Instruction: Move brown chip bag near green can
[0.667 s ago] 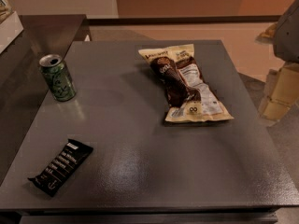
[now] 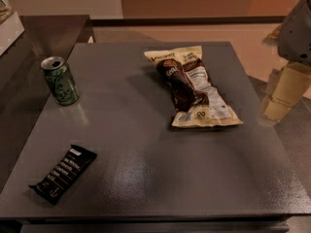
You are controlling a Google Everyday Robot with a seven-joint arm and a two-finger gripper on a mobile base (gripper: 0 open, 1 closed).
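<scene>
The brown chip bag (image 2: 192,89) lies flat on the right half of the dark grey table (image 2: 146,178), a cream-yellow bag with a dark brown centre and a white label. The green can (image 2: 59,80) stands upright near the table's left edge, far from the bag. My gripper (image 2: 283,95) hangs off the table's right edge, just right of the bag's lower end and above the floor, under the grey arm (image 2: 297,30). It holds nothing that I can see.
A small flat black bar with white lettering (image 2: 63,174) lies near the front left corner. A darker counter (image 2: 34,38) adjoins the table on the left. Tan floor lies beyond the far and right edges.
The gripper has shifted slightly left toward the table's right edge. The bag, the can and the bar have not moved.
</scene>
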